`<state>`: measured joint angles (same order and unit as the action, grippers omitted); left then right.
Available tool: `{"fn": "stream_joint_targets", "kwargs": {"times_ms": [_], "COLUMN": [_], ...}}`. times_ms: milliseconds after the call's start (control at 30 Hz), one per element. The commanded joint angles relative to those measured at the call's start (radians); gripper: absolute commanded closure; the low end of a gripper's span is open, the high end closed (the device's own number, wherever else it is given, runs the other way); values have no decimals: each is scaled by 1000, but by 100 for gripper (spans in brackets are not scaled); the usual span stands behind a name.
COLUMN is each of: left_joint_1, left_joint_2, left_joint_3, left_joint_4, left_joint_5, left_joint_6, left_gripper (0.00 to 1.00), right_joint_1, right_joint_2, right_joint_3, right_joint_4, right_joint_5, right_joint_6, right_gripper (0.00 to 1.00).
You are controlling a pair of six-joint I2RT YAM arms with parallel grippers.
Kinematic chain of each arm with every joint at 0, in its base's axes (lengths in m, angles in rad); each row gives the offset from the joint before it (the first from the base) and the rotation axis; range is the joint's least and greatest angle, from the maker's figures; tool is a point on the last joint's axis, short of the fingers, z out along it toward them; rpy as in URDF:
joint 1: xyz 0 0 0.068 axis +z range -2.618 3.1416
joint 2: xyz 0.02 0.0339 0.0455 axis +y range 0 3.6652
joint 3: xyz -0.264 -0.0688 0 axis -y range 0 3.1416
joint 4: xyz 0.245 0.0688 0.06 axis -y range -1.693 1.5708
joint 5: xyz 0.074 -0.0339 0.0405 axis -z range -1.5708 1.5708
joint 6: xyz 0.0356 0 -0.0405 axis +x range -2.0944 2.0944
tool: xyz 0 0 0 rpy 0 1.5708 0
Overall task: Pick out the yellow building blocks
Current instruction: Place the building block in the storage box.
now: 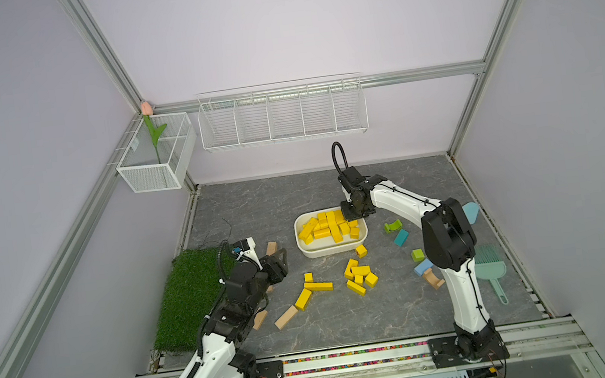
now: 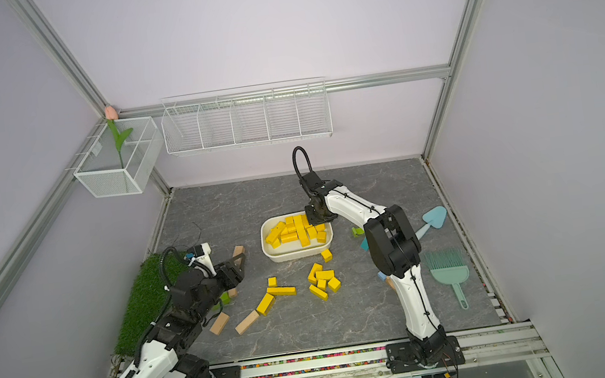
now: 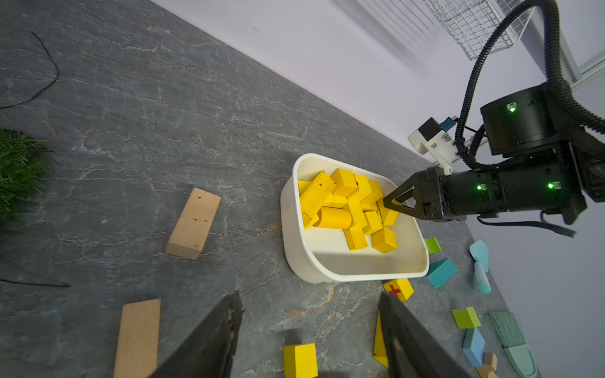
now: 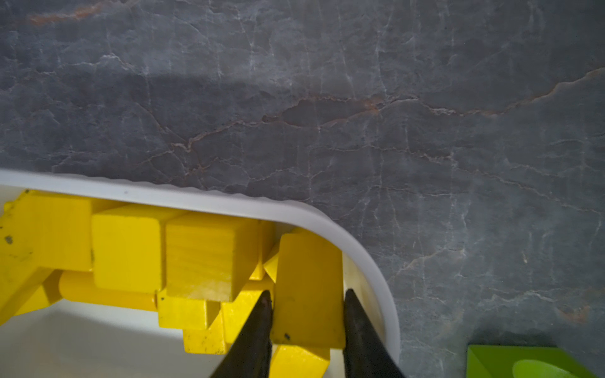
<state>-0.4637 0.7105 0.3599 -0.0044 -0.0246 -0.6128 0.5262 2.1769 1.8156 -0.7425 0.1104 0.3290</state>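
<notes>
We find the widest open floor at 12 o'clock of the white rounded plastic tray (image 1: 302, 248), bare up to the back wall. A second free strip runs at 6 o'clock along the front rail. At 3 o'clock of the tray, green and blue painted blocks (image 1: 401, 237) crowd the right arm's side, with a teal plastic hand brush (image 1: 490, 266) near the right edge. Toward 8 o'clock lie plain tan wooden blocks (image 1: 285, 317) and a green artificial-grass mat (image 1: 188, 290) along the left edge.

The right pincer (image 4: 307, 292) hangs over the tray's 1 o'clock corner. Its two black fingers press on either side of a yellow painted wooden bar (image 4: 307, 261), just inside the curved rim. The heap of yellow painted blocks (image 1: 327, 228) fills the tray beside it.

The left pincer (image 3: 311, 296) stands spread wide, gripping nothing, at 8 o'clock of the tray and pointing toward it. A loose yellow cube (image 1: 360, 250) lies just beside the tray at 5 o'clock. More loose yellow blocks (image 1: 360, 277) are scattered at 6 o'clock.

The dark grey veined stone-look tabletop (image 1: 255, 203) is boxed by pale lilac walls. A white wire rack (image 1: 283, 121) hangs on the back wall, and a white mesh basket (image 1: 150, 177) hangs at 10 o'clock.
</notes>
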Motion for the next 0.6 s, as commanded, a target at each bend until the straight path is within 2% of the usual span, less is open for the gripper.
{"fn": "stream_joint_targets", "kwargs": {"times_ms": [0,467,567], "left_joint_1": [7,15,16], "left_joint_2": [-9,-20,-22], "left_joint_3": [-15,-21,-21], "left_joint_4": [17,17,15], "left_joint_5": [6,11,11], "left_joint_6": [-9,-12,-12], "left_gripper": [31,31,31], "right_joint_1": [-3,-16,-17], "right_joint_2": [21,20,21], "right_joint_3": [24,48,54], "right_joint_4": [-3,24,23], "right_joint_5": [-13,-60,-60], "right_joint_6": [14,41,40], "right_gripper": [67,66,62]}}
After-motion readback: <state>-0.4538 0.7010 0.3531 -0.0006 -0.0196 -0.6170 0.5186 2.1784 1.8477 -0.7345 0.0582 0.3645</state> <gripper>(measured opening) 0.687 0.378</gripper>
